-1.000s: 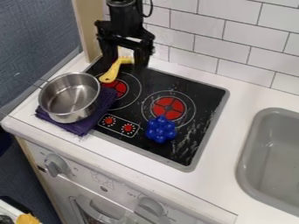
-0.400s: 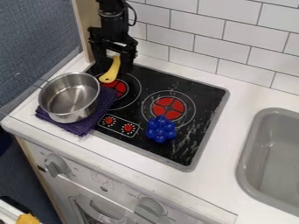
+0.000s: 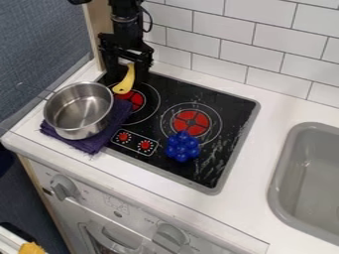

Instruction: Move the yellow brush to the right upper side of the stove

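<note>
can see the black gripper [image 3: 127, 75] pointing down at the far left corner of the stove [image 3: 225, 104], fingers parted. between them, can make out the upper end of the yellow brush [image 3: 124, 85], with its lower end at the left red burner [image 3: 136, 100]. cannot tell of any contact between fingers and brush. to the brush's near left, can see a metal pot [image 3: 79, 106] upright on a folded purple cloth [image 3: 92, 143], partly over the stove's left edge. near the right red burner [image 3: 191, 122], on its near side, can see a blue cluster of balls [image 3: 182, 146]. to the right, can see a grey sink [image 3: 282, 168] set in the white counter [image 3: 232, 216], and behind the stove, white wall tiles [image 3: 237, 57]. below, on the front panel, grey knobs [image 3: 63, 187].
</note>
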